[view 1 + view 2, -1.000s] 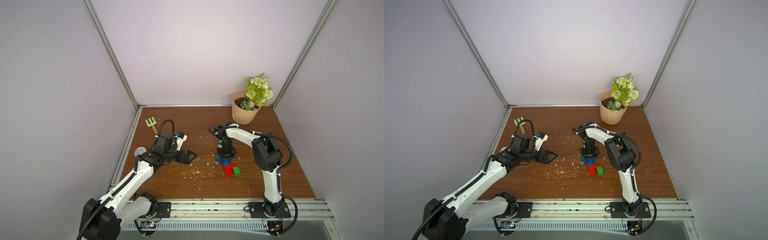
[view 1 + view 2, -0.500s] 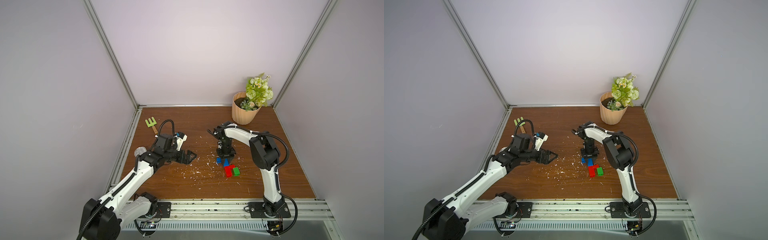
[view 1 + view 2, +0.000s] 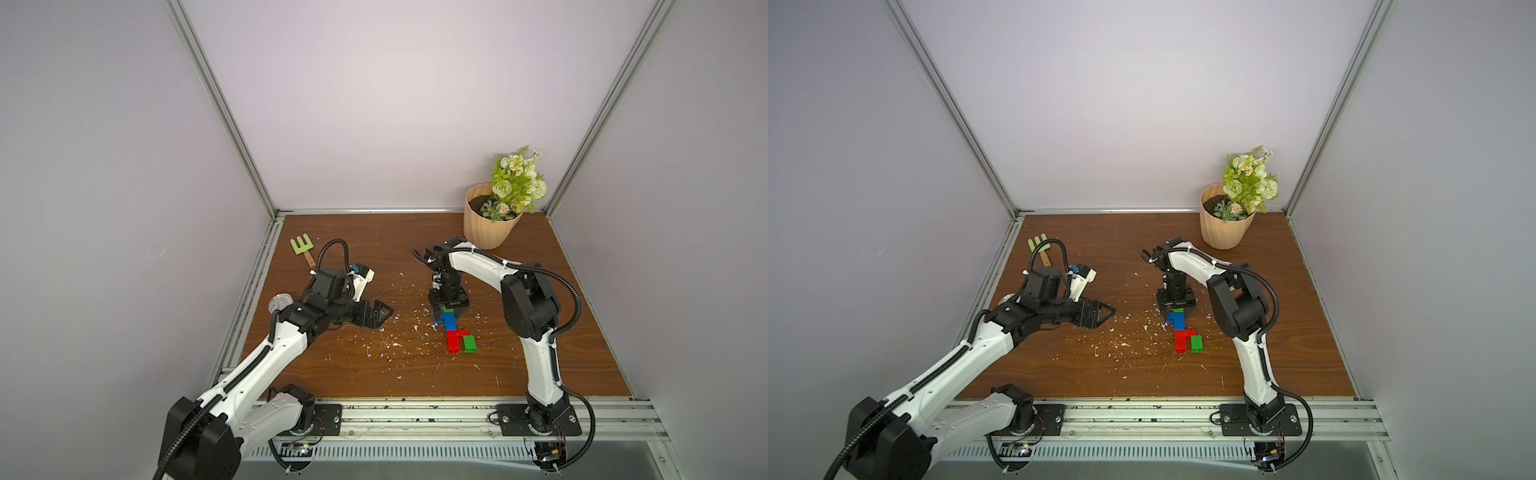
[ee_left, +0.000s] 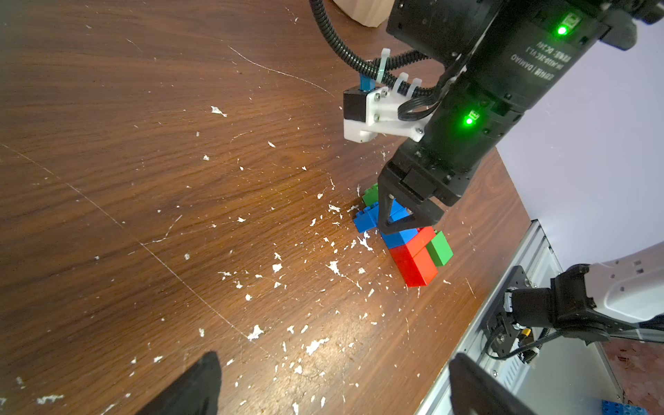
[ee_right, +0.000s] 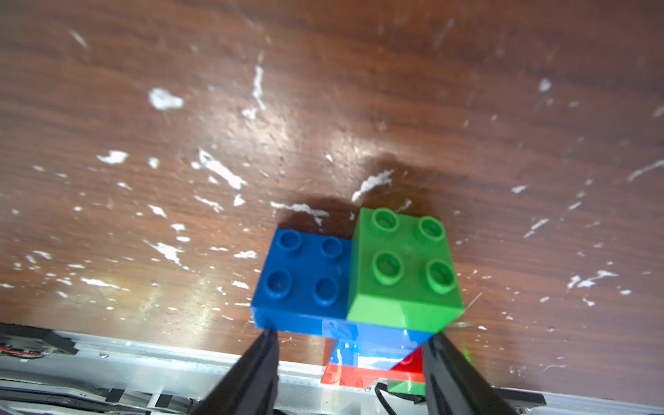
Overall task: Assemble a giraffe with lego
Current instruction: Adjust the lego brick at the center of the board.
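We have the giraffe [image 3: 454,336] lying flat on the worktop [image 3: 374,374], a little right of centre, head to the far side and legs toward the near edge. Every colour looks joined. The green top brick [image 5: 406,258] is pressed onto one half of the blue head brick [image 5: 305,273]. The blue neck comes next, then the red body [image 4: 413,266] with a red leg and the green leg [image 4: 440,248] side by side.

The right end effector [image 5: 350,337] hangs over the head end. Its fingers [image 5: 251,373] are apart, one on either side of the neck, clamping nothing that we can see. The left end effector [image 4: 334,361] hovers well to the left, also apart and empty.

To our eye the build is complete, and the step in hand is a clean let-go. We would want those right fingers held wide and drawn straight up off the head. Any sideways drag could lever the green top brick off its studs or skid the figure across the white flecks [image 4: 316,346]. If it is to stand, we'd grip the red body, not the thinner neck.
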Robot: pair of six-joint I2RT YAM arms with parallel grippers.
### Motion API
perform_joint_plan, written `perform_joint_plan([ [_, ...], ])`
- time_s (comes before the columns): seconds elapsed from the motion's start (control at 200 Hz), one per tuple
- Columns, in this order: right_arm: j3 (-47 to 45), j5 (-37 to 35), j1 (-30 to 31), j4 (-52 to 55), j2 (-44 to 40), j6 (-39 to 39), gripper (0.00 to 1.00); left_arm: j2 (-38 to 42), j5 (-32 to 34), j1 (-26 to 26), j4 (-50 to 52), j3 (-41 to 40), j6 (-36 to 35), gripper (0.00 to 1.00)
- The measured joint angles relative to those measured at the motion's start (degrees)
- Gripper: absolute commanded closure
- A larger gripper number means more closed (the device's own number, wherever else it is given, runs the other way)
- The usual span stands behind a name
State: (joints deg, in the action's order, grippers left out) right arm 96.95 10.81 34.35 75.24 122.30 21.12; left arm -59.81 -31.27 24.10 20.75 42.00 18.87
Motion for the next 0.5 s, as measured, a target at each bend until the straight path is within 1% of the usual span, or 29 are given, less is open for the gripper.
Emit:
perform_joint_plan([
  [0.12, -0.68, -0.11, -0.09, -0.74, -1.01, 0.31, 0.34, 0.00, 0.04, 0.00, 0.00, 0.00, 0.00, 0.01],
  [0.26, -3.02, -1.29, -0.09, -1.62, -5.29, 0.90, 0.32, 0.00, 0.44, 0.00, 0.00, 0.00, 0.00, 0.00],
  [0.345, -4.24, -2.03, -0.09, -2.27, -9.20, 1.33, 0.29, -0.02, 0.59, 0.00, -0.02, 0.00, 0.00, 0.00],
  [0.5, -4.83, -4.52, -0.09, -4.13, -16.48, 2.58, 0.15, -0.42, 1.75, 0.00, -0.07, 0.00, 0.00, 0.00],
])
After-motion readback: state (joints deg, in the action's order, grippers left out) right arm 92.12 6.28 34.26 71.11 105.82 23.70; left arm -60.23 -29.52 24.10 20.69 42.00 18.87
